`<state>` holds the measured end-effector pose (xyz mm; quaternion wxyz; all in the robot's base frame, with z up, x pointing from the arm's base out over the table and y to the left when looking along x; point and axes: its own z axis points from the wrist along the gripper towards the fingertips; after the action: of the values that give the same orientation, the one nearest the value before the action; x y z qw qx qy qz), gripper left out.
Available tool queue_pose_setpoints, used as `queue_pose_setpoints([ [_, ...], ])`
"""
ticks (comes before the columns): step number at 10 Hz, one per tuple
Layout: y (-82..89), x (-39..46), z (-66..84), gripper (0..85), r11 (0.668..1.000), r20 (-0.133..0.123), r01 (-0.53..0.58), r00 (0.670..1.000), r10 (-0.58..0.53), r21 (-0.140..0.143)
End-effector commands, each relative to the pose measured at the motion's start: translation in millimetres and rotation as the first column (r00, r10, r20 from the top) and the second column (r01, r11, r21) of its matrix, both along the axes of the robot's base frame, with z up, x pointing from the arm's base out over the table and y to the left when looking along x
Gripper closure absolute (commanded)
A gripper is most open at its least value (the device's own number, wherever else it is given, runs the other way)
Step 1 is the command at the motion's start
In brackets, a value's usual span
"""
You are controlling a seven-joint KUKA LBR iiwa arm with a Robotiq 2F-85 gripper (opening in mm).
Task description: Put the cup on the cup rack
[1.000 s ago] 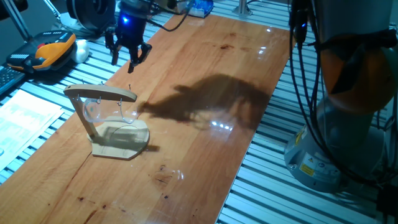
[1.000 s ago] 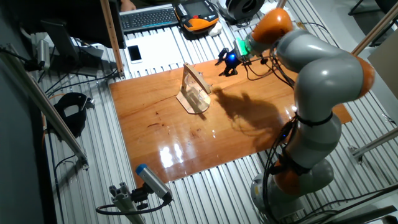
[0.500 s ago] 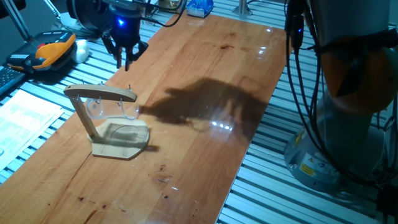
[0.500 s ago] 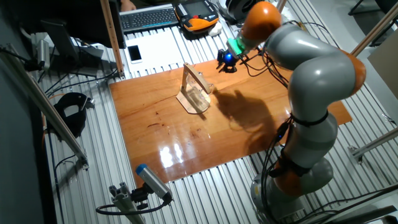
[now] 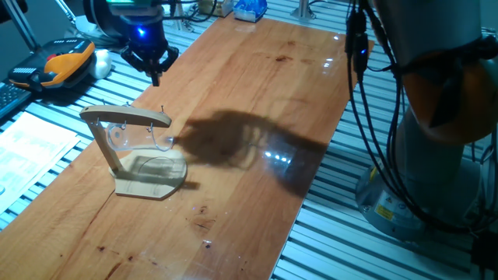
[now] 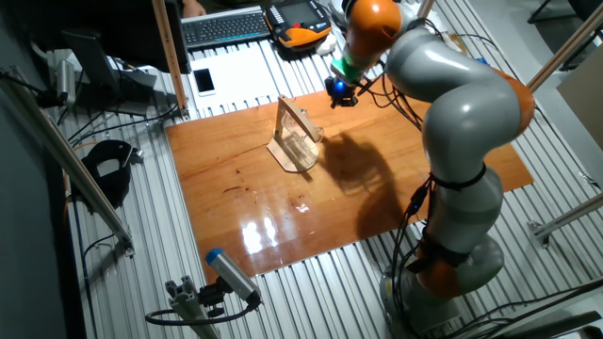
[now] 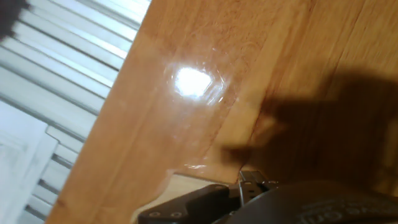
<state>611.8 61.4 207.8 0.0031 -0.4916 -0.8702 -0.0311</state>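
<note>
Your arm reaches from its base at the near right, arching over to the far left edge of the bench. The gripper [image 5: 153, 64] hangs pointing downward, a blue light glowing on its body. The jaws stand closed.

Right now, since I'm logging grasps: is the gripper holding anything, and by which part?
Nothing is held. The gripper hangs empty, away from the small clear glass cup hanging under the light wooden cup rack.
</note>
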Motion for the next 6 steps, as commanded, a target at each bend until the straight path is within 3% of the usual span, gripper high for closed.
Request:
queue_pose_setpoints([
  [1,-0.2,-1.5,1.4,85.0,0.901,-0.005,-0.435,0.901,0.435,0.001],
  [6,-1.8,-6.8,4.9,85.0,0.7,-0.053,-0.713,0.701,0.711,-0.046],
])
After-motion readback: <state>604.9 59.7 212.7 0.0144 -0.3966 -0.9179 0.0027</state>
